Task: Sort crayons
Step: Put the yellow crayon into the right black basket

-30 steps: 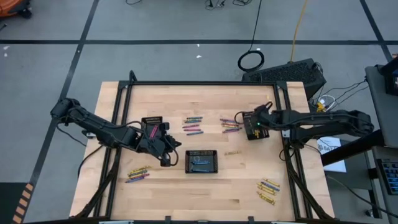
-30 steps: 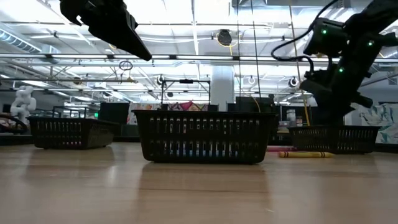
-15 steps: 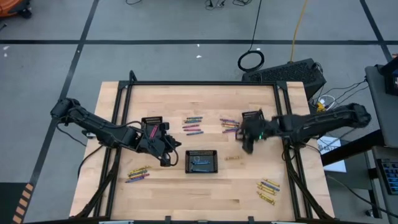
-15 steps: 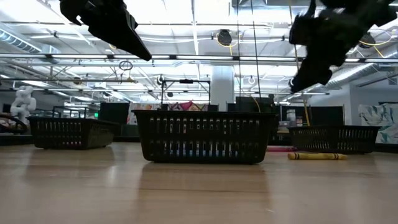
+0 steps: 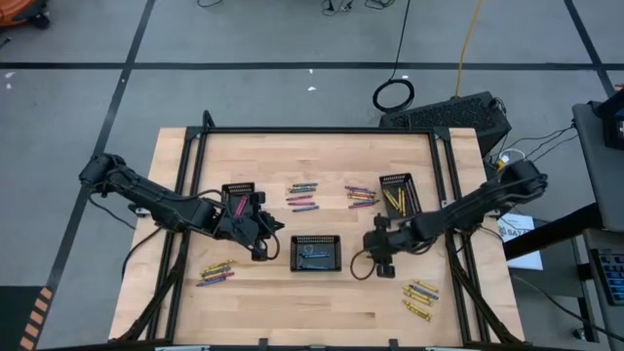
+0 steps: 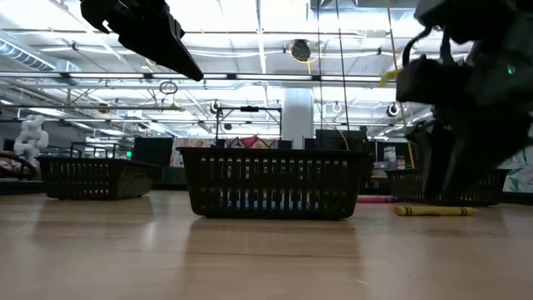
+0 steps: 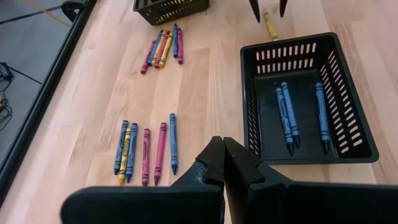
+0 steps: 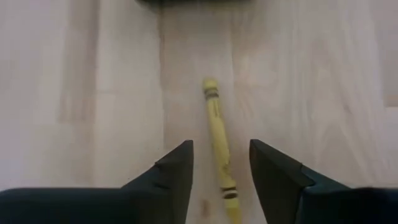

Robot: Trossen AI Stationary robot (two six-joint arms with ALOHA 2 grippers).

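Note:
A lone yellow crayon (image 8: 217, 137) lies flat on the table right of the middle black tray (image 5: 317, 253), which holds blue crayons. My right gripper (image 8: 221, 163) is open, low over this crayon, with one finger on either side and not touching it. It also shows in the low view (image 6: 454, 167), with the crayon (image 6: 433, 211) below it. My left gripper (image 7: 222, 155) is shut and empty, above the table left of the middle tray (image 5: 258, 234).
A left tray (image 5: 238, 192) holds pink crayons and a right tray (image 5: 397, 192) holds yellow ones. Loose crayon groups lie at the table's far middle (image 5: 302, 197), beside the right tray (image 5: 361, 197), near left (image 5: 216, 273) and near right (image 5: 419, 297).
My right gripper has left the right tray, gone toward the near edge and a little left, and come down over the lone yellow crayon. The crayon has shifted a little toward the near edge.

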